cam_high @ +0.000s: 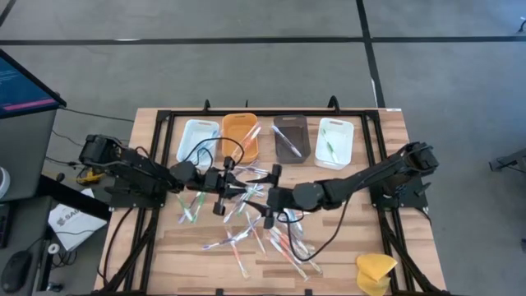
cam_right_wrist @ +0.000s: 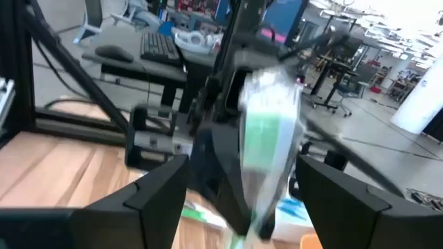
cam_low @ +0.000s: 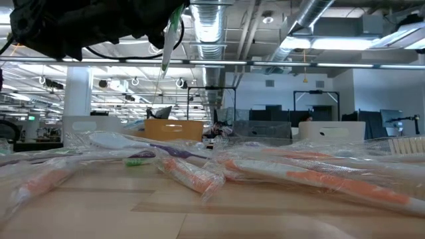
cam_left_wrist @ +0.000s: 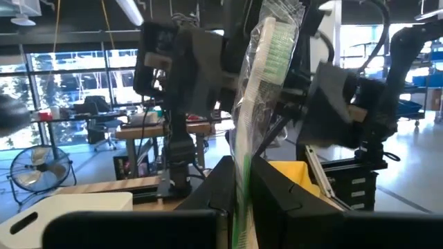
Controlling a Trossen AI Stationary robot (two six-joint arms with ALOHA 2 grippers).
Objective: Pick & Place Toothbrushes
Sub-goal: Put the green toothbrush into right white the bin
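Left pincer (cam_left_wrist: 239, 200) clamped a green toothbrush (cam_left_wrist: 266, 62) in crinkly clear wrap; right pincer (cam_right_wrist: 239, 187) stood apart around it. Wrapped toothbrushes (cam_high: 246, 234) littered the wood-slat surface (cam_high: 164, 255).

Light wooden worktop (cam_high: 173, 255), plank grain, bordered by a black frame. Along the upper middle of the high view, a row of four small trays: white tray (cam_high: 196, 140), orange tray (cam_high: 240, 136), brown tray (cam_high: 289, 138), second white tray (cam_high: 334, 143). Centre and lower middle: loose scatter of wrapped toothbrushes (cam_high: 246, 238), some crossing or overlapping. Lower right corner: yellow sponge-like lump (cam_high: 376, 271). Low view: wrapped toothbrushes lying flat across the wood, orange-handled ones nearest.
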